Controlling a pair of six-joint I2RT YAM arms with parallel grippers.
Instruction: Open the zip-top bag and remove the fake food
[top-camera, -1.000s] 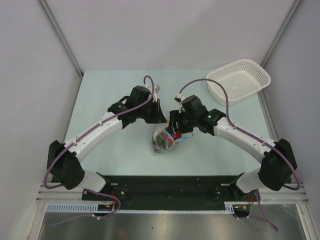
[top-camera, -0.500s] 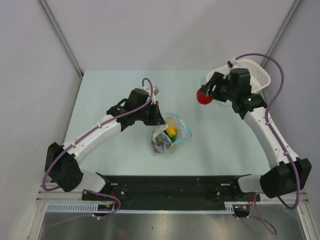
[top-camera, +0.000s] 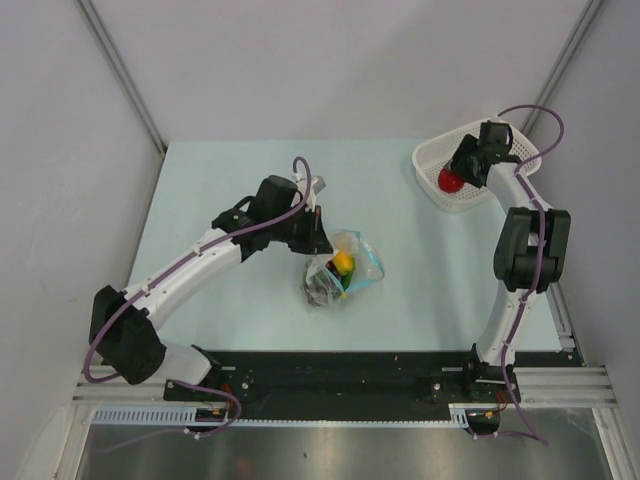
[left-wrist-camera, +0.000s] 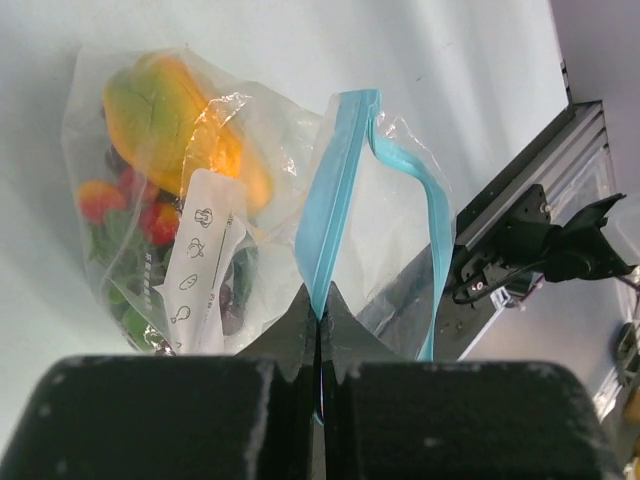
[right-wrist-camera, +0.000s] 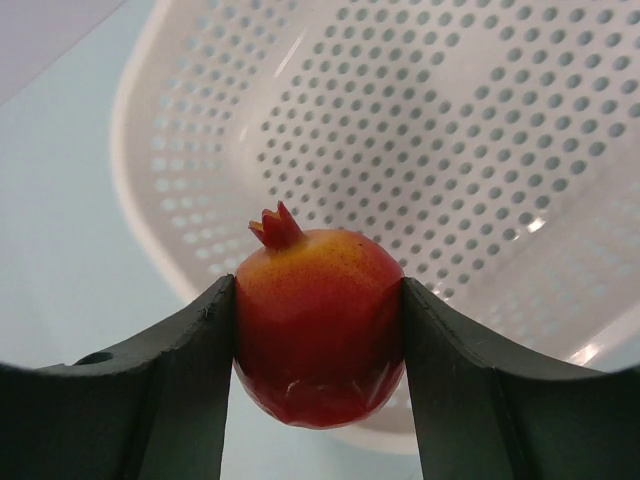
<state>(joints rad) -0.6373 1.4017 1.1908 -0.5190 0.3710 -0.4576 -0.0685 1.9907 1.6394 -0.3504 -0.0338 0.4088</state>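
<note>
The clear zip-top bag lies mid-table with its mouth open. My left gripper is shut on one side of its light blue zip strip. Inside the bag I see a yellow-orange mango, small red pieces and a white label. My right gripper is shut on a round red toy fruit with a small crown. It holds this fruit inside the white basket, near its front left wall.
The white mesh basket stands at the table's back right corner, and the right arm stretches up along the table's right edge. The black mounting rail runs along the near edge. Grey walls close in the back and both sides.
My right gripper lifted the red fruit out of the bag and carried it right and back to the basket. The left gripper kept its hold on the zip strip.
</note>
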